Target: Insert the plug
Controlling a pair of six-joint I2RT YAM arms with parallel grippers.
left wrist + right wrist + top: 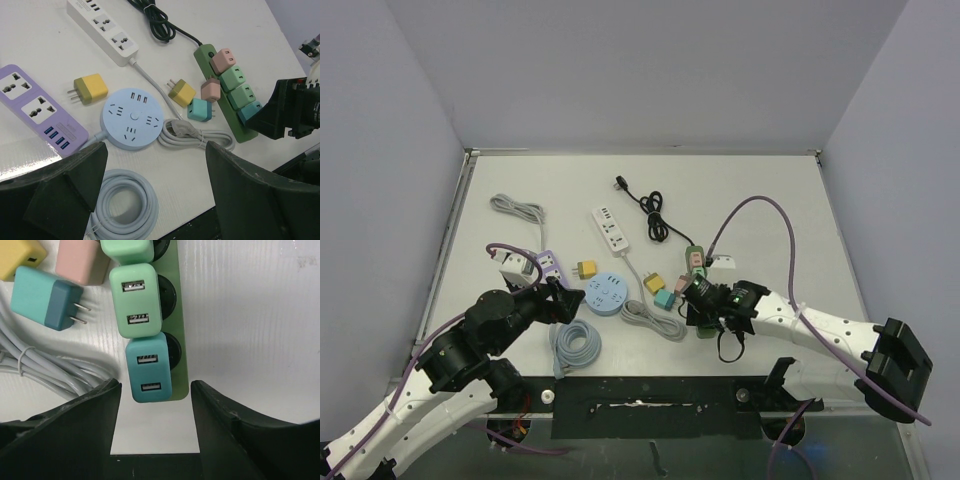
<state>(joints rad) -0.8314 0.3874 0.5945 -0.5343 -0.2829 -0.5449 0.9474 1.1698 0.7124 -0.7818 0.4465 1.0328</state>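
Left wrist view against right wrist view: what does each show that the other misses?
Only left wrist: the purple strip, round blue hub, white strip and coiled grey cable. Only right wrist: the two USB ports on the teal charger plugged into the strip's end socket. Both: the green strip, loose teal adapter and white cable.

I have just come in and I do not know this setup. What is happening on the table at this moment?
Two robot arms are working among power strips and plug adapters. The right gripper is open and hangs over the end of the green power strip, with its jaws on either side of the teal adapter that sits in the last socket. The left gripper is open too, holds nothing and hovers near the round blue power strip. A loose teal plug and a yellow plug lie on the table, not inserted.
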